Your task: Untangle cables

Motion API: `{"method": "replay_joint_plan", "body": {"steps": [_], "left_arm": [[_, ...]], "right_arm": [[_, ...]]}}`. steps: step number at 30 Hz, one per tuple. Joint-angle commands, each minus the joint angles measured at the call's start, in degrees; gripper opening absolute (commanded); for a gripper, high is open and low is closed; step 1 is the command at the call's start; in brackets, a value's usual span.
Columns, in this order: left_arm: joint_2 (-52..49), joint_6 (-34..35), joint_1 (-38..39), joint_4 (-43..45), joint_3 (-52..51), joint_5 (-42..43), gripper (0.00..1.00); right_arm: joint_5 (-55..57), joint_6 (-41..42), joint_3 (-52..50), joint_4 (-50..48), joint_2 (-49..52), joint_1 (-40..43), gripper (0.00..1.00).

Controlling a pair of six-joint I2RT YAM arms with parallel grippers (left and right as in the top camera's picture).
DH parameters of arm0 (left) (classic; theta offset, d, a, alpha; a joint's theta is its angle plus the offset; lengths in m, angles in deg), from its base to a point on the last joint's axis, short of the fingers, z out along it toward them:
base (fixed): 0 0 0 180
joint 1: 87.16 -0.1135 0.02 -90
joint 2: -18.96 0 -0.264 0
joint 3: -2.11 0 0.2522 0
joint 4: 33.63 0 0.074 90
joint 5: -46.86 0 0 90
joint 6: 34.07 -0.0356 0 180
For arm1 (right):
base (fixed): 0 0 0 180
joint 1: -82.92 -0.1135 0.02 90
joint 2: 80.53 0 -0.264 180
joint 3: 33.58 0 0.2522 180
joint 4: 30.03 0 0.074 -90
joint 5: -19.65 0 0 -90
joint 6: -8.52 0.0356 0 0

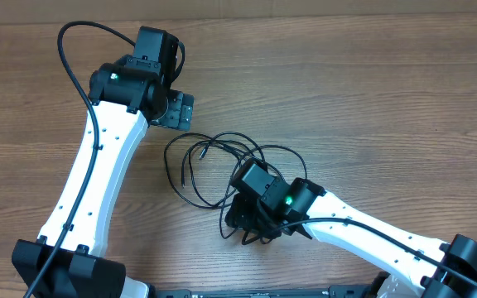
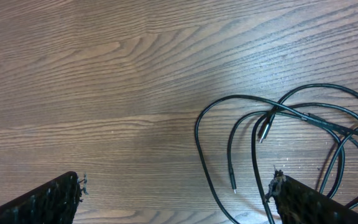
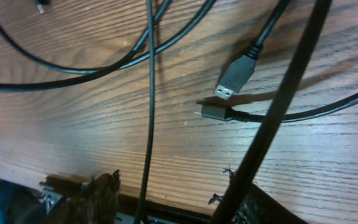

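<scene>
The cables [image 1: 222,157] lie as a tangle of thin black loops on the wooden table [image 1: 346,99] near its middle. My left gripper [image 1: 176,109] hovers up and left of the tangle, and its wide-open jaws [image 2: 176,190] hold nothing. Loops and two small plug ends [image 2: 264,132] lie toward its right finger [image 2: 303,202]. My right gripper [image 1: 251,225] is over the tangle's lower edge. In the right wrist view its fingers [image 3: 98,196] stand apart. A thin cord [image 3: 149,124] runs between them unpinched, and a thicker-looking cord [image 3: 278,112] lies against the right finger. A USB plug [image 3: 234,81] rests beyond.
The table's front edge [image 3: 166,211] shows just below my right gripper. Thicker black cables [image 1: 77,50] run along both white arms. Bare wood extends left of the tangle [image 2: 104,93].
</scene>
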Motion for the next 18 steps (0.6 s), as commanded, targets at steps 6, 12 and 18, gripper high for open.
{"method": "replay_joint_plan", "body": {"steps": [6,12,18], "left_arm": [[-0.35,-0.85,-0.09,0.2,-0.52,-0.72,1.0],[-0.35,-0.85,-0.09,0.2,-0.52,-0.72,0.99],[-0.35,-0.85,-0.07,0.2,-0.52,-0.72,1.0]], "right_arm": [[-0.2,0.44,-0.28,-0.48,-0.11,-1.2,0.04],[0.63,-2.78,2.03,-0.7,-0.81,-1.03,0.04],[12.11,-6.4,13.35,9.88,-3.02,-1.03,0.04]]}}
